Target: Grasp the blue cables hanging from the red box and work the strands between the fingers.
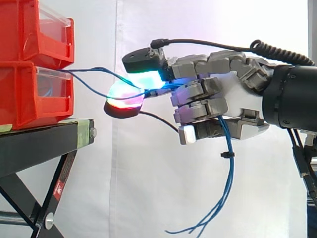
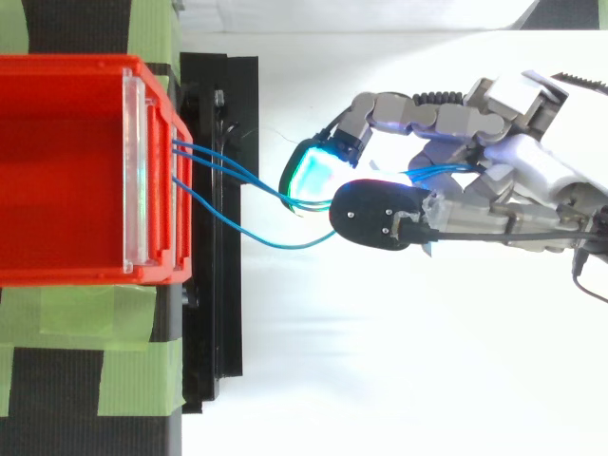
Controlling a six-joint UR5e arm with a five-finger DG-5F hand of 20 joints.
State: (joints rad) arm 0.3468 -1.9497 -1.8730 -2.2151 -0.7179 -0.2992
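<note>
The blue cables (image 1: 230, 173) are a bundle of thin, glossy strands. They leave the front of the lower red box (image 1: 29, 94), which sits on the black bench (image 1: 34, 141) at the left. In the side view they run roughly level to the right, sagging a little across the open gap. Past the robot hand (image 1: 237, 104) they turn and hang downward, bound by a small black tie (image 1: 227, 154). Their loose ends splay out near the bottom.

In the top view the strands (image 2: 226, 167) fan out of the box (image 2: 66, 161), and one bows out to the side. The robot hand (image 2: 532, 161) is closed on the cables, with its fingers curled around them and its glowing pads (image 1: 146, 79) pinching the strands.
</note>
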